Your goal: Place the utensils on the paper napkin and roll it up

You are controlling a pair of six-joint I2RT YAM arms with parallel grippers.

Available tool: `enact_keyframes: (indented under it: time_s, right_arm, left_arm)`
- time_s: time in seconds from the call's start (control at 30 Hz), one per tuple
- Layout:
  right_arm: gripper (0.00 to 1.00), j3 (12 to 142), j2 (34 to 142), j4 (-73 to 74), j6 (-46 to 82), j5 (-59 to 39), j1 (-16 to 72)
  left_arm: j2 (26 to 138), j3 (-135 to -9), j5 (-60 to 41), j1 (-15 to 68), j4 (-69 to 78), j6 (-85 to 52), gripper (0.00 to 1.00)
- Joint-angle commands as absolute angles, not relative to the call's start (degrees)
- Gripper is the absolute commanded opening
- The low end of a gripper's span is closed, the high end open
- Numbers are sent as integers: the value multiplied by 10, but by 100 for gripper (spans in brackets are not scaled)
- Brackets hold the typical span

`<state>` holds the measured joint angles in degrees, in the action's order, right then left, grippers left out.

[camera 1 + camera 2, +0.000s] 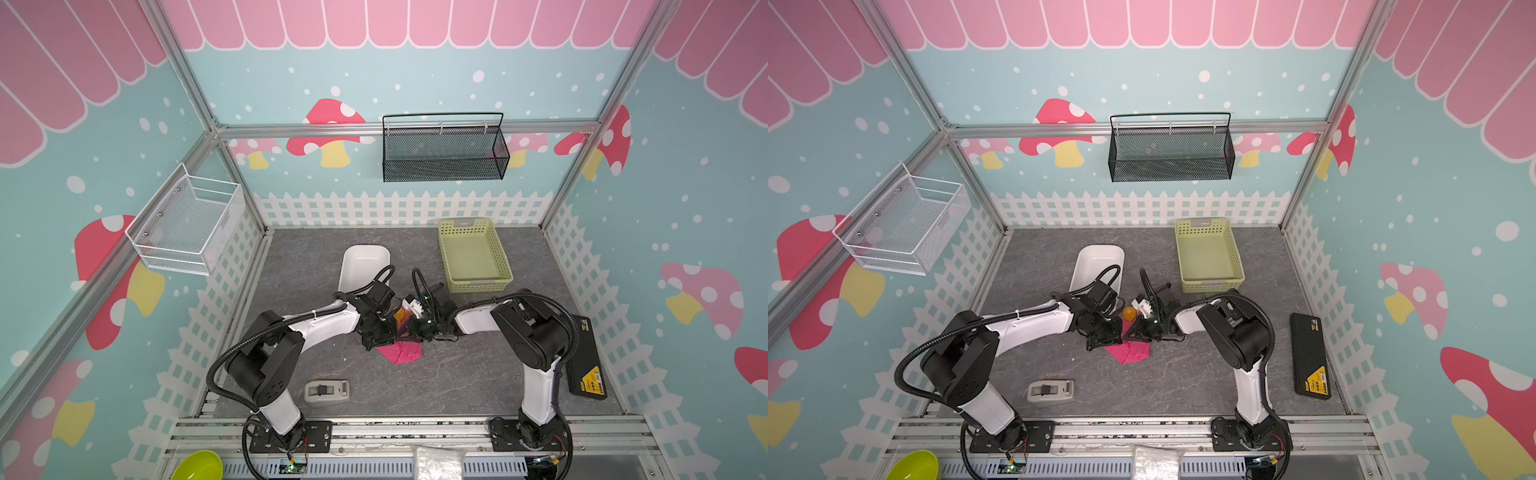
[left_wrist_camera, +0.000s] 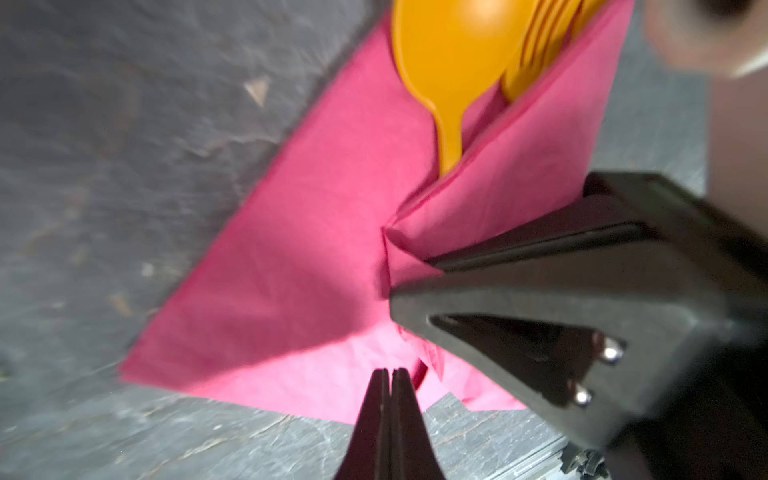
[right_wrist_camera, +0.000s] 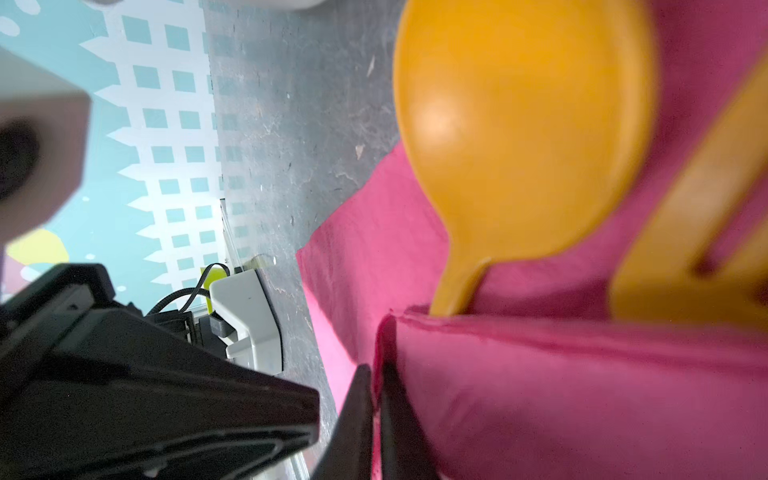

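So the magenta-pink paper napkin [image 1: 401,353] sits mid-table on the grey stone-look tabletop [image 1: 457,382]. One flap is folded over the handles of the orange plastic spoon [image 3: 519,124] and orange plastic fork [image 2: 540,54], heads poking out. Right gripper [image 3: 376,370] is pinching that folded edge. Left gripper [image 2: 390,374] has its jaws pressed together at the napkin's edge, can't tell if any paper's caught.

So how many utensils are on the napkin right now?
2. The orange spoon and the orange fork lie side by side on the pink napkin, handles tucked under its folded flap; the fold could hide more.
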<state>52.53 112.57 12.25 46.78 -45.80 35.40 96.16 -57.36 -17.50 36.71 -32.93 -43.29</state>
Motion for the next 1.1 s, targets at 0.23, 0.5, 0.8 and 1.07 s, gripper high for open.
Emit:
enact_keyframes:
  time_s: [0.23, 0.5, 0.8, 1.07]
  right_arm:
    - [30, 523, 1129, 83, 453, -415, 357]
    - [16, 524, 1133, 83, 454, -418, 356]
    - [8, 524, 1135, 83, 453, -421, 356]
    - [4, 523, 1135, 83, 453, -420, 356]
  left_arm:
    - [958, -579, -153, 359, -330, -441, 2]
    - [968, -588, -149, 357, -319, -449, 2]
    - [1000, -610, -159, 357, -308, -452, 2]
    - [1026, -622, -154, 358, -304, -453, 2]
